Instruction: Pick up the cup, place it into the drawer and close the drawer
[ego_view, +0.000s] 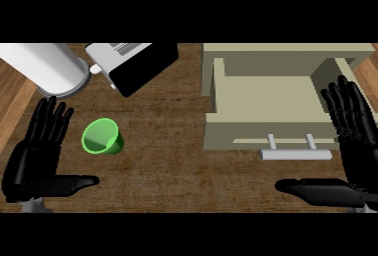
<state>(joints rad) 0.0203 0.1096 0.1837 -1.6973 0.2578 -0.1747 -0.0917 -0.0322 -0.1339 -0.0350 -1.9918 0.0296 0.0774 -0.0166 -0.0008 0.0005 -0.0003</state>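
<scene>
Standing upright on the surface (177, 165), the green cup (102, 136) sits beside the spread left hand (35, 160); right hand (353, 150), spread too, flanks the open drawer (266, 131).

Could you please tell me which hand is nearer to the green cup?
Left. The left hand is open just left of the green cup, apart from it. The right hand is open far to the cup's right, at the drawer's right side.
</scene>
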